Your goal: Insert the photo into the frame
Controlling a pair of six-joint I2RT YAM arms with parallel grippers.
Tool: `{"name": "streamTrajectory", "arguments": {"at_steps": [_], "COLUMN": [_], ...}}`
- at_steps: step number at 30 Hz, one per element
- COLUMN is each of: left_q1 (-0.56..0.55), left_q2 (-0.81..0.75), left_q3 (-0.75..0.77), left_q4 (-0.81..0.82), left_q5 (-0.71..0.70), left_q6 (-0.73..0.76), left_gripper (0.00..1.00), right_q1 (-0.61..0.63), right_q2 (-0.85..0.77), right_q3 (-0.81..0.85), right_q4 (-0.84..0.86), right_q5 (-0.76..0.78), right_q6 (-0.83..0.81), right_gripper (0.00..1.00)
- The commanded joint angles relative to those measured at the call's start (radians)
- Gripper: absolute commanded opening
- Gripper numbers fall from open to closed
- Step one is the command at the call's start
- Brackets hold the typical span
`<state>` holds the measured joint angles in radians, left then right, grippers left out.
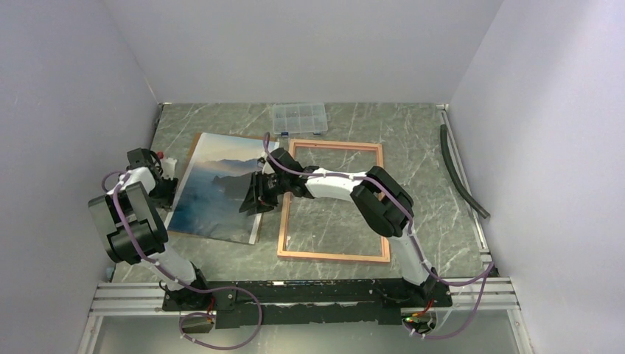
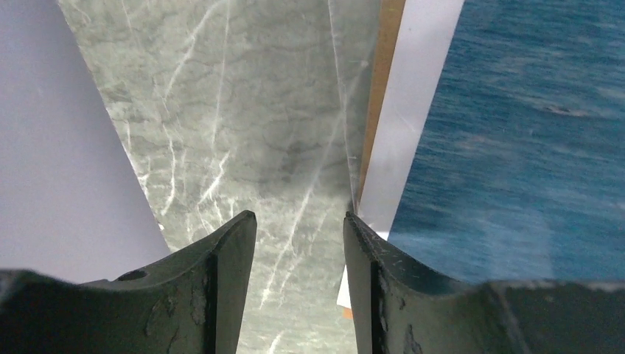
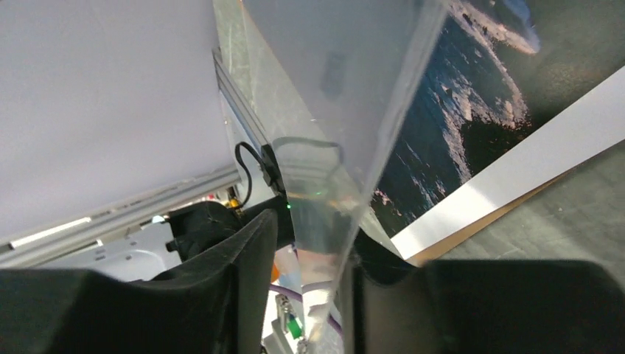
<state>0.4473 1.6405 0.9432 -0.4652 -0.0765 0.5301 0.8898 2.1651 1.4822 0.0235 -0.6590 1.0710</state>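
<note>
The photo (image 1: 217,188), dark mountains and blue water with a white border, lies at the table's left on a brown backing board (image 2: 383,74). It also shows in the left wrist view (image 2: 531,133) and the right wrist view (image 3: 472,96). The frame (image 1: 335,254) lies flat to its right, wood-brown side up. My left gripper (image 1: 168,190) (image 2: 300,217) is open and empty at the photo's left edge, over bare table. My right gripper (image 1: 254,195) (image 3: 313,221) is at the photo's right edge. Its jaws stand apart with a tilted clear sheet (image 3: 346,88) between them, against one finger.
A small clear compartment box (image 1: 298,116) stands at the back, behind the frame. A black hose (image 1: 461,173) lies along the right wall. Grey walls close the left, back and right. A metal rail (image 1: 309,287) runs along the near edge.
</note>
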Motion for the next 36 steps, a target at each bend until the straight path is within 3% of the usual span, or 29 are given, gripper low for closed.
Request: {"name": "streamTrajectory", "arguments": {"at_steps": [1, 7, 9, 11, 12, 19, 24, 29, 36], "left_q1": [0.028, 0.048, 0.055, 0.056, 0.056, -0.024, -0.109, -0.235, -0.379], "left_q2": [-0.006, -0.032, -0.038, -0.047, -0.048, -0.087, -0.09, -0.077, -0.055], "left_q3": [0.093, 0.176, 0.217, 0.261, 0.284, 0.346, 0.389, 0.394, 0.386], "left_q4": [-0.171, -0.226, -0.257, -0.29, -0.316, -0.377, -0.405, -0.404, -0.404], "left_q5": [0.125, 0.119, 0.129, 0.144, 0.156, 0.194, 0.187, 0.152, 0.125], "left_q6": [-0.012, -0.011, -0.017, -0.026, -0.035, -0.077, -0.11, -0.145, -0.17], "left_gripper": [0.54, 0.64, 0.74, 0.9, 0.94, 0.94, 0.94, 0.94, 0.94], "right_q1": [-0.014, -0.021, -0.029, -0.037, -0.04, -0.131, -0.239, -0.363, -0.423], "right_q2": [-0.023, -0.055, -0.083, -0.131, -0.161, -0.469, -0.695, -0.803, -0.882], "right_q3": [0.074, 0.101, 0.11, 0.122, 0.127, -0.026, -0.167, -0.279, -0.425], "right_q4": [-0.012, -0.049, -0.079, -0.124, -0.15, -0.264, -0.492, -0.657, -0.714], "right_q5": [0.036, 0.032, 0.03, 0.033, 0.038, 0.039, 0.191, 0.274, 0.277], "right_q6": [-0.04, -0.078, -0.104, -0.149, -0.177, -0.325, -0.501, -0.548, -0.598], "right_gripper": [0.29, 0.05, 0.0, 0.0, 0.0, 0.0, 0.0, 0.0, 0.0]}}
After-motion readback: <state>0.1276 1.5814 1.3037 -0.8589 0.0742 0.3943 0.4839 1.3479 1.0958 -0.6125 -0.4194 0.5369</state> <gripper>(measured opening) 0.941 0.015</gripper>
